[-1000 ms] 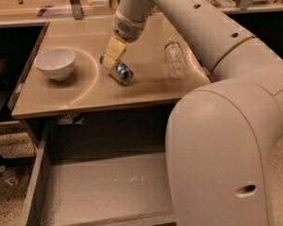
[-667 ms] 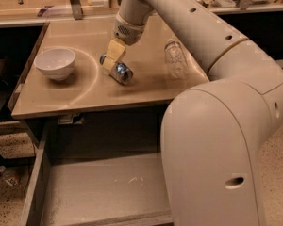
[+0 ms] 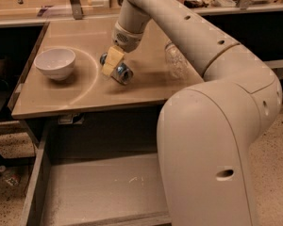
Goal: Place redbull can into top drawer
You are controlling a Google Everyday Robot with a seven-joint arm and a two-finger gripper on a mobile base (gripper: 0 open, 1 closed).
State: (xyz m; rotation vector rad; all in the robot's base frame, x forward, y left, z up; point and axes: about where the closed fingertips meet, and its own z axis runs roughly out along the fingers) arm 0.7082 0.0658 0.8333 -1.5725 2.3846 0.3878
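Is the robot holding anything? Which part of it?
The tool sits across the middle of the redbull can on the table; whether it grips cannot be told.

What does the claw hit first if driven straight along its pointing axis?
The redbull can, lying on its side directly below the claw. They look close to contact, but depth is unclear. Beneath the can is only the tabletop.

no readable text, even on redbull can [image 3: 121, 73] beneath hand [image 3: 111, 65]

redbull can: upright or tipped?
Tipped. The redbull can lies on its side on the tabletop, one round end facing the camera; the gripper sits over its middle.
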